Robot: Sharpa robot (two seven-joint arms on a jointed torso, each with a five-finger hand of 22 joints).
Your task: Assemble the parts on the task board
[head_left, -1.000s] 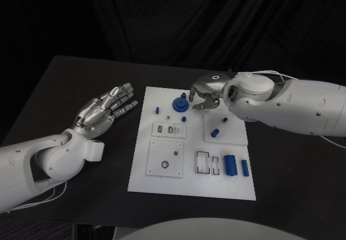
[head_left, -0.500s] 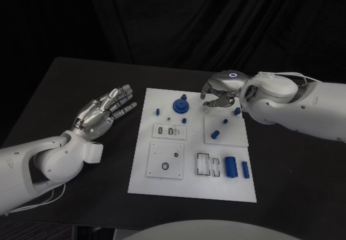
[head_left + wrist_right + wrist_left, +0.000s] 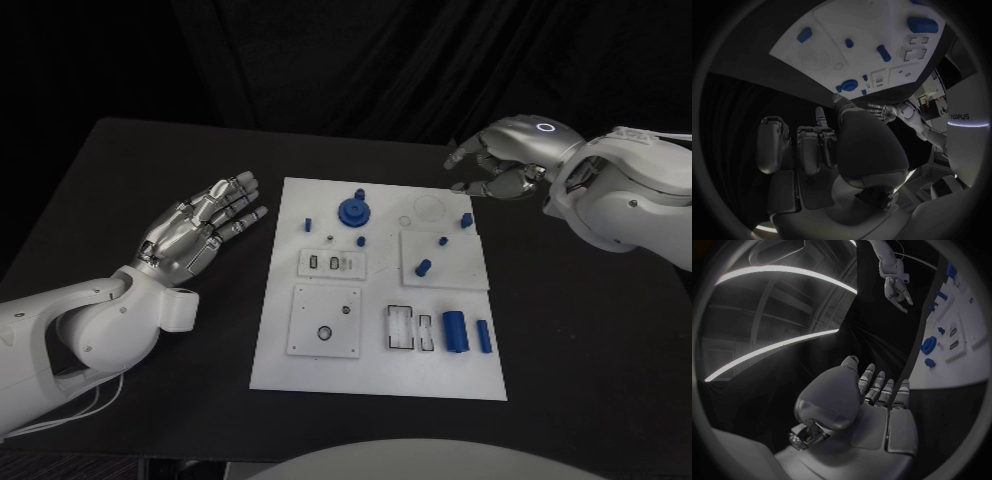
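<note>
The white task board (image 3: pixel 378 375) lies mid-table with blue parts on it: a round knobbed part (image 3: pixel 353 211) near the far edge, small pegs (image 3: pixel 423 266) in the middle, and two cylinders (image 3: pixel 456 331) near the front right. My right hand (image 3: pixel 505 163) hovers off the board's far right corner with its fingers loosely bent and nothing in them. In the right wrist view the fingers (image 3: pixel 807 147) are apart and bare, and the board (image 3: pixel 817 30) lies beyond them. My left hand (image 3: pixel 202 225) hovers open and spread, left of the board; it is also seen in the left wrist view (image 3: pixel 876 400).
The black table (image 3: pixel 130 170) extends round the board on all sides. White inset plates with slots (image 3: pixel 333 262) and a rectangular frame (image 3: pixel 408 328) sit on the board. The left wrist view catches the right hand (image 3: pixel 895 285) beyond the board (image 3: pixel 967 355).
My right hand has lifted away from the round blue part and pulled back to the right, off the board's far corner. The left hand has stayed in place.
</note>
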